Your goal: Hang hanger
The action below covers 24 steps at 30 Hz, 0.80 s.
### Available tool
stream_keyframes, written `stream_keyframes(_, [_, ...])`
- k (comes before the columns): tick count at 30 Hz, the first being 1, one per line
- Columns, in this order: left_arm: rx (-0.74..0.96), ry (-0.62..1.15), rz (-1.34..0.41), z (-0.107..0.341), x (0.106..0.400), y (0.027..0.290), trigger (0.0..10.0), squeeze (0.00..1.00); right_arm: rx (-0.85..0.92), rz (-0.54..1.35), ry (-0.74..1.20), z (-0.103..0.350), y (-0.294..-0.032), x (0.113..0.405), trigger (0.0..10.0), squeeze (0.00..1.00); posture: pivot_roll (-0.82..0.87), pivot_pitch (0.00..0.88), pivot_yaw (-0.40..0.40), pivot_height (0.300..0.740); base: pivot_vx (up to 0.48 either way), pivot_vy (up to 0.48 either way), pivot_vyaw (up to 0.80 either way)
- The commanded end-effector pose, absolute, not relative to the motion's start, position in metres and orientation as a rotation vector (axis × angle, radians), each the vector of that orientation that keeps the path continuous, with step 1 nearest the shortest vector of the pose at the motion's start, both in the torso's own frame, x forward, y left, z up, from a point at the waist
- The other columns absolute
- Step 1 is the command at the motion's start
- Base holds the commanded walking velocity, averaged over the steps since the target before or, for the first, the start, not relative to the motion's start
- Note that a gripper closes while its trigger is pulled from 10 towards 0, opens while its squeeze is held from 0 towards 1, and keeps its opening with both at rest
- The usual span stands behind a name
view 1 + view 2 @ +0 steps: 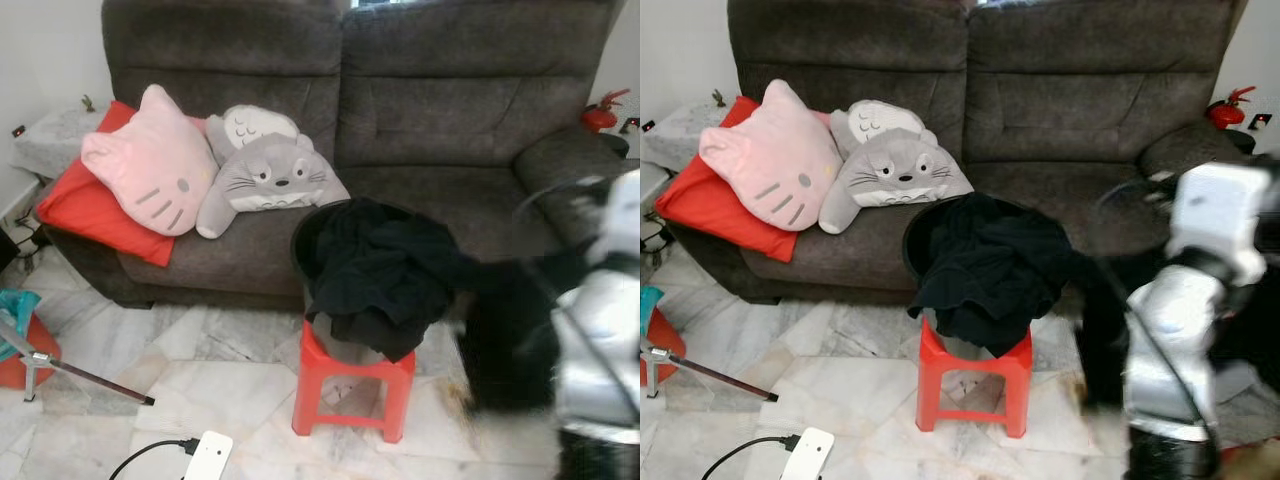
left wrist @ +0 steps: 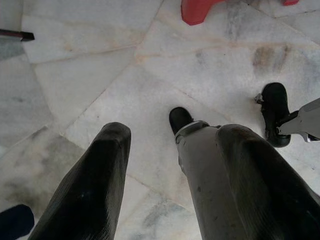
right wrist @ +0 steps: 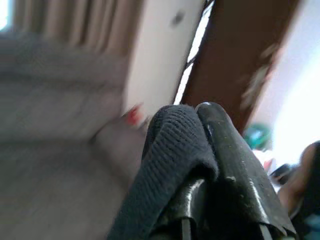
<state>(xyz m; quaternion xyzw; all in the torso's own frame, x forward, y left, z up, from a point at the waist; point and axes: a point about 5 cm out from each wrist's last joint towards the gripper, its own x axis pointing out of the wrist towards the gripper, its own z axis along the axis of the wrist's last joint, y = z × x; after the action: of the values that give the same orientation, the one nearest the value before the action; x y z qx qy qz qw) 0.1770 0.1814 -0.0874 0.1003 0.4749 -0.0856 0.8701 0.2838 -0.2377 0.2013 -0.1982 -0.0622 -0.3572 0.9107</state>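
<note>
**Dark cloth pinched in the right tool, no hanger to be made out**

Marble floor (image 1: 230,390) runs in front of a grey sofa (image 1: 430,130), and the sofa is the landmark for everything else. On its left seat lie a red cushion (image 1: 85,210), a pink cat pillow (image 1: 150,175) and a grey plush pillow (image 1: 265,175). In front of the sofa's middle stands a red stool (image 1: 350,385) carrying a dark basket (image 1: 305,245) heaped with black clothes (image 1: 380,265).

Further right, in front of the sofa's right seat, the right arm (image 1: 1185,300) is raised and blurred, with a dark mass of cloth hanging beside it. In the right wrist view the right tool (image 3: 200,165) has its fingers closed on a fold of dark knitted cloth (image 3: 165,155).

The left tool (image 2: 167,185) hangs low over the floor, away from the sofa, with its fingers spread and nothing between them.

The hanger itself cannot be picked out; it may be buried in the dark cloth by the right arm or in the basket. So the relation that matters, which way the hanger lies from the tool and how its long axis runs, cannot be told. In my judgement the right arm is the nearer one to the clothes, and the next move calls for exposing the hook before any hanging.
</note>
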Motion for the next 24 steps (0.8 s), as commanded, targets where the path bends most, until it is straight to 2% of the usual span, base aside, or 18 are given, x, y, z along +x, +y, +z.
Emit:
stream_keyframes(1, [0.225, 1.002, -0.179, -0.087, 0.176, 0.184, 10.0, 0.00, -0.349, -0.678, -0.066, 0.191, -0.236, 0.290, 10.0, 0.00, 0.01, 0.000, 0.005, 0.740, 0.000, 0.000, 0.00])
stream_keyframes(2, [0.225, 1.003, -0.179, -0.088, 0.176, 0.184, 10.0, 0.00, -0.304, -0.562, 0.070, 0.165, -0.229, 0.298, 10.0, 0.00, 0.02, 0.000, 0.003, 0.740, 0.000, 0.000, 0.00])
stream_keyframes(3, [0.225, 1.003, -0.179, -0.088, 0.176, 0.184, 10.0, 0.00, -0.304, -0.562, 0.070, 0.165, -0.229, 0.298, 10.0, 0.00, 0.02, 0.000, 0.003, 0.740, 0.000, 0.000, 0.00])
stream_keyframes(5, [0.223, 1.004, -0.179, -0.088, 0.176, 0.184, 10.0, 0.00, -0.212, -0.402, 0.261, 0.116, -0.219, 0.303, 10.0, 0.00, 0.03, 0.000, -0.001, 0.740, 0.000, 0.000, 0.00])
stream_keyframes(8, [0.221, 1.005, -0.176, -0.088, 0.176, 0.184, 10.0, 0.00, -0.219, -0.319, 0.352, 0.085, -0.214, 0.302, 10.0, 0.00, 0.03, 0.000, -0.001, 0.740, 0.000, 0.000, 0.00])
stream_keyframes(15, [0.220, 1.006, -0.173, -0.088, 0.175, 0.185, 10.0, 0.00, -0.217, -0.291, 0.426, 0.059, -0.210, 0.303, 10.0, 0.00, 0.03, 0.000, 0.001, 0.740, 0.000, 0.000, 0.00])
stream_keyframes(20, [0.215, 1.005, -0.177, -0.088, 0.175, 0.184, 10.0, 0.00, -0.256, -0.190, 0.544, 0.017, -0.205, 0.299, 10.0, 0.00, 0.05, 0.000, -0.003, 0.740, 0.000, 0.000, 0.00])
stream_keyframes(24, [0.217, 1.004, -0.181, -0.088, 0.174, 0.184, 10.0, 0.00, -0.214, -0.192, 0.410, 0.027, -0.202, 0.306, 10.0, 0.00, 0.05, 0.000, -0.001, 0.740, 0.000, 0.000, 0.00])
